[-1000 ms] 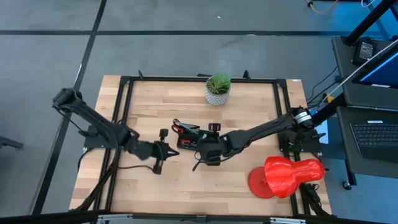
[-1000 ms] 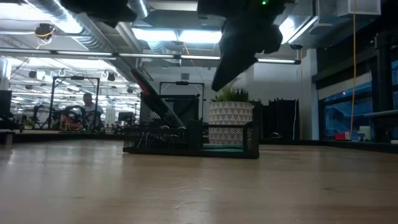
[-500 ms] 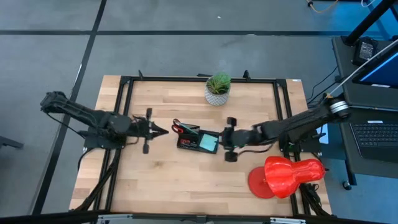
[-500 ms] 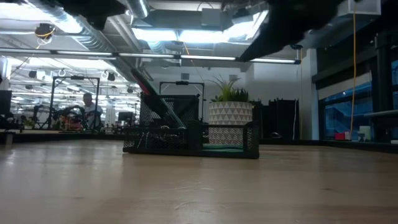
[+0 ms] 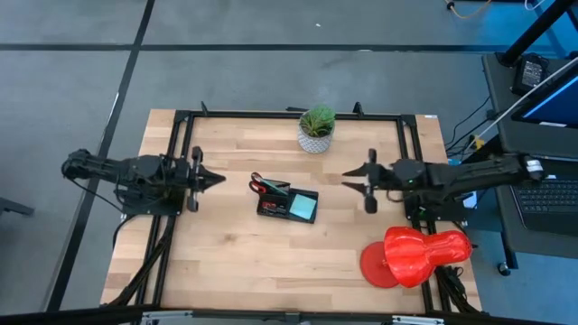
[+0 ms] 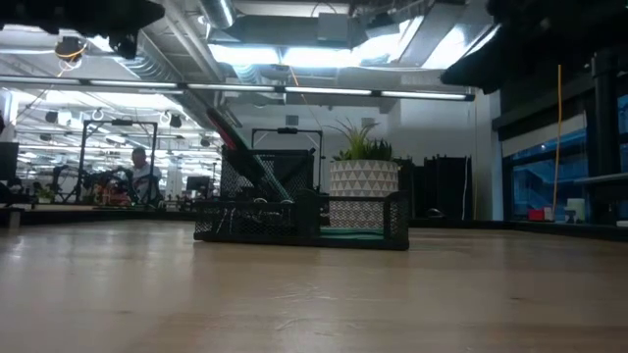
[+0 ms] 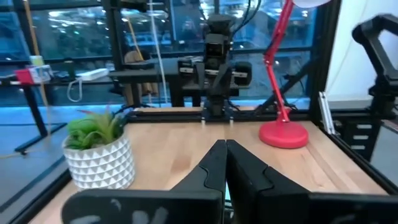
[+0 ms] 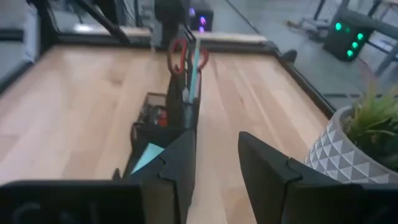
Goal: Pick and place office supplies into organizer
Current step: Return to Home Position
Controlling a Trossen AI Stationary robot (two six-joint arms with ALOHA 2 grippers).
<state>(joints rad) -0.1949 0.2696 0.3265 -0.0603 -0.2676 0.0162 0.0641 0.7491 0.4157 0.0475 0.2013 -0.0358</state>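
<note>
While the organizer (image 5: 287, 204) sits mid-way across the table (image 5: 226, 271), near the plant (image 5: 316, 126), holding scissors (image 5: 258, 187) and a blue notepad (image 5: 304, 208), we see the left gripper (image 5: 215, 179) pinched together, empty, and the right gripper (image 5: 349, 174) spread apart, each well clear of it.

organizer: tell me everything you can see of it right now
The organizer is a low black mesh tray with divided sections, sitting flat on the wooden table near its middle, in front of the plant pot. Red-handled scissors stand in its left end; a light blue notepad lies in the right section.
</note>
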